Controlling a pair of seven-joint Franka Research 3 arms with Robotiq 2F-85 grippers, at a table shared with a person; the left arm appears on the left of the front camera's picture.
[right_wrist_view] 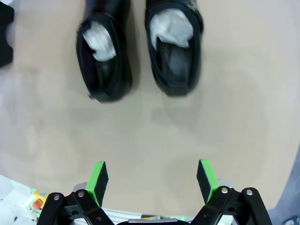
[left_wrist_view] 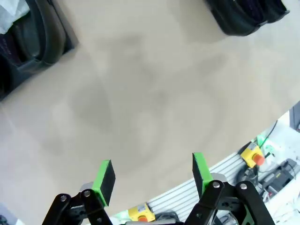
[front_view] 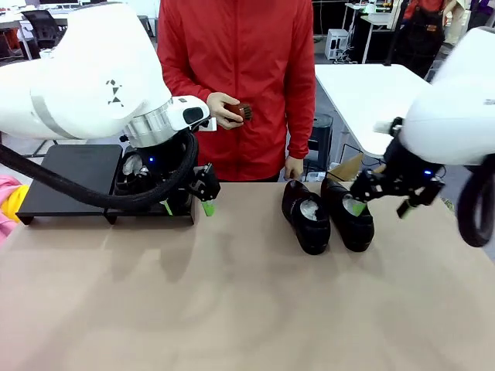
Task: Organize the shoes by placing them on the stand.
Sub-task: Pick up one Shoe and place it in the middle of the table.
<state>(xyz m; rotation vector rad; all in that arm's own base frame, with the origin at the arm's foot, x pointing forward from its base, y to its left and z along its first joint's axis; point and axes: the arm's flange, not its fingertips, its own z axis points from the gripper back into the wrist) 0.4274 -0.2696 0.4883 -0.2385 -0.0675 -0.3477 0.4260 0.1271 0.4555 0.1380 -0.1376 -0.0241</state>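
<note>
Two glossy black shoes with white paper stuffing lie side by side on the table, one (front_view: 306, 215) left of the other (front_view: 349, 212). They show again as one shoe (right_wrist_view: 103, 56) beside the other (right_wrist_view: 173, 47) in the right wrist view. My right gripper (front_view: 379, 202) (right_wrist_view: 152, 180) hovers open just right of them, holding nothing. The black stand (front_view: 73, 179) sits at the far left. A further shoe (left_wrist_view: 28, 40) rests at its right end, largely hidden by my left arm in the front view. My left gripper (front_view: 187, 205) (left_wrist_view: 151, 176) is open and empty by the stand's right end.
A person in a red jacket stands at the far edge holding a small brown brush (front_view: 244, 112). A white table (front_view: 371, 93) stands behind on the right. Pink and yellow items (front_view: 8, 202) lie at the left edge. Bare tan tabletop (front_view: 247, 309) spreads across the near side.
</note>
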